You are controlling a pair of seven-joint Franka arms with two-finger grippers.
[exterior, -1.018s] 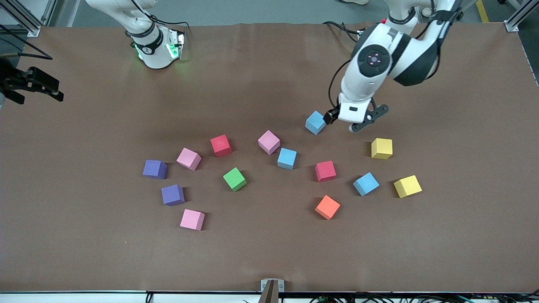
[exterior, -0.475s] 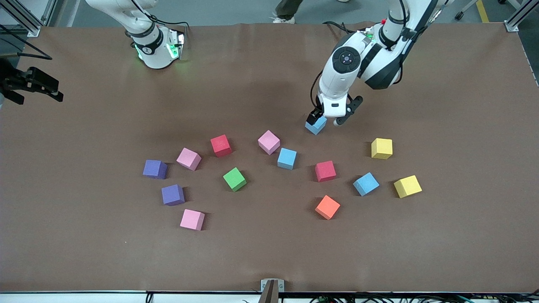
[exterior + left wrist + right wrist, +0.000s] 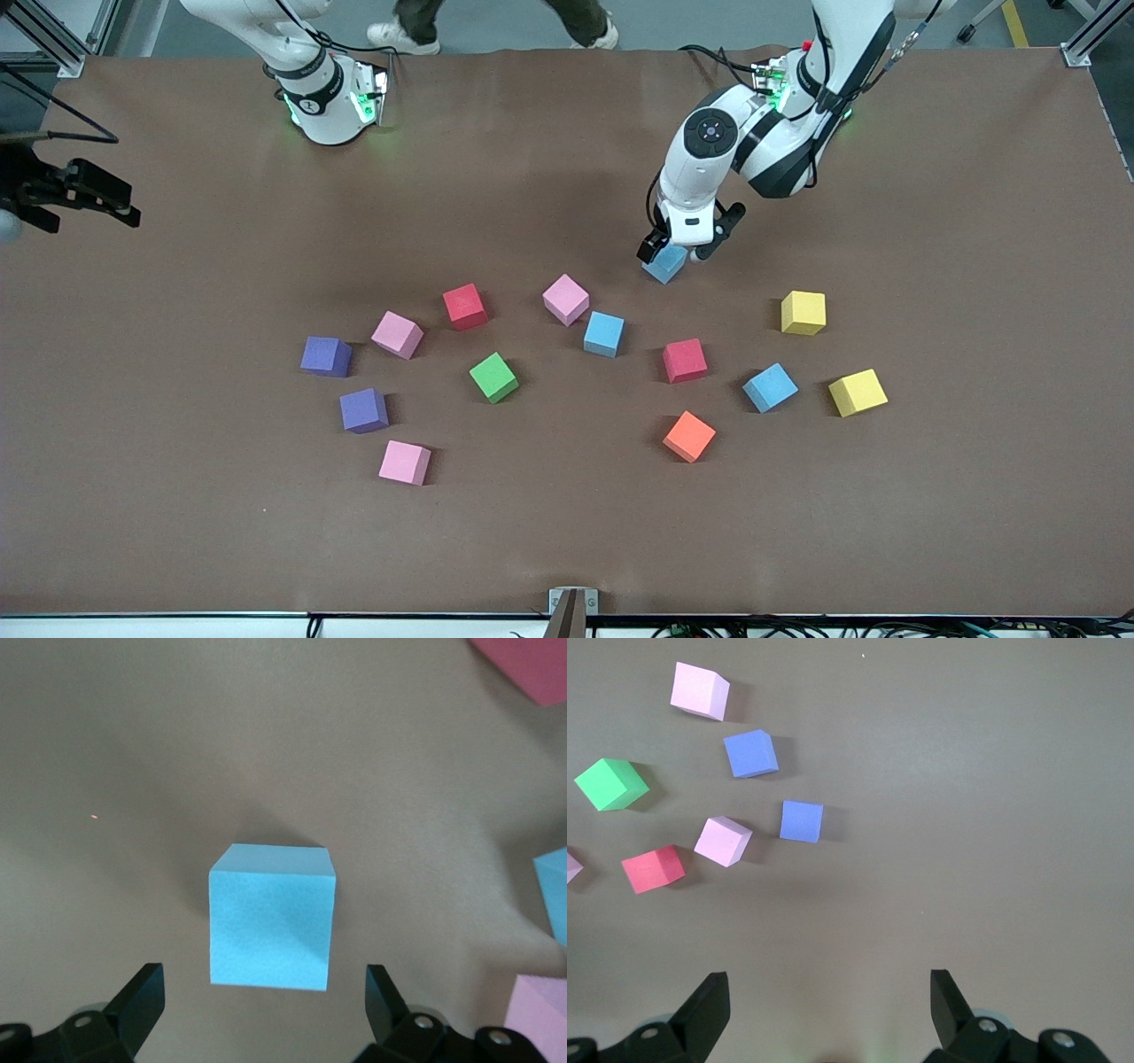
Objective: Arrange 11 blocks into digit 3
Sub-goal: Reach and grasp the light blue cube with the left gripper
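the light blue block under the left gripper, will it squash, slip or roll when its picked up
The light blue block looks like matte foam, so it would probably give a little under the open left gripper rather than crack. Its dull surface suggests little slipping. Flat faces and square edges, seated flat on the table, make rolling unlikely; it likely weighs little for its size.

The light blue block [image 3: 272,920] looks like matt foam with a fine grain. The brown surface [image 3: 567,540] is matt and cloth-like, faintly wrinkled. The left arm's shell [image 3: 709,159] is glossy white plastic.
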